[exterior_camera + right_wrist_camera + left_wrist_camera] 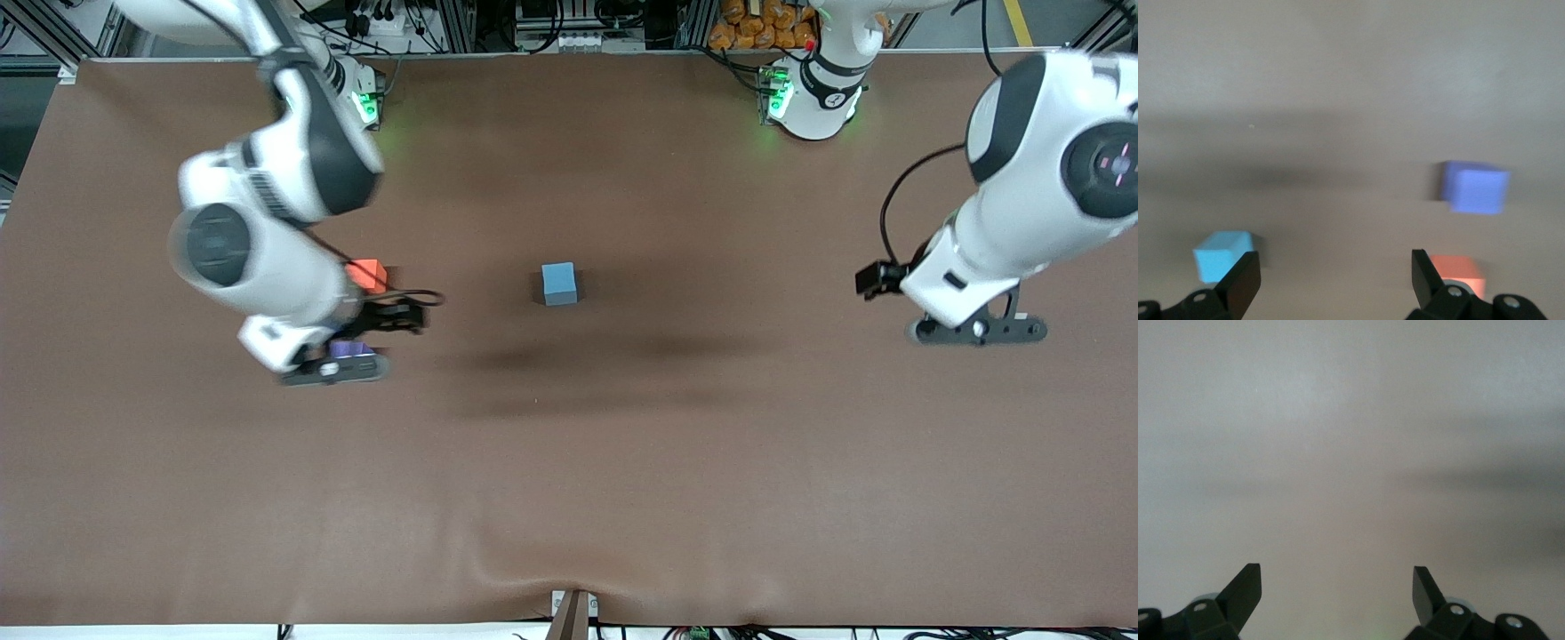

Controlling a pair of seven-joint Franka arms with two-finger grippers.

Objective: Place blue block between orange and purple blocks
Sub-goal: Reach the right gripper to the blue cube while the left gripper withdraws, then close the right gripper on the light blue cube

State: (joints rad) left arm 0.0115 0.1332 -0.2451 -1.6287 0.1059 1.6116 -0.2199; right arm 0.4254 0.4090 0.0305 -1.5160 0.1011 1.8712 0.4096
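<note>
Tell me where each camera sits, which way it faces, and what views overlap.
Front: high across the table, facing both arms; left gripper waits over bare table.
Left wrist: looks down past its open gripper at bare table.
Right wrist: past its open gripper at the blocks.
Shared: blue block, orange block, purple block.

Even overhead light, soft shadows on the table (pixel 622 462); both wrist views washed-out and blurry.

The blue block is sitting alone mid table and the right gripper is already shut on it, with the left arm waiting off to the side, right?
Not quite. The blue block does sit alone mid table, but the right gripper is open and empty over the orange block and purple block, as the right wrist view shows. The left gripper waits open at its own end.
</note>
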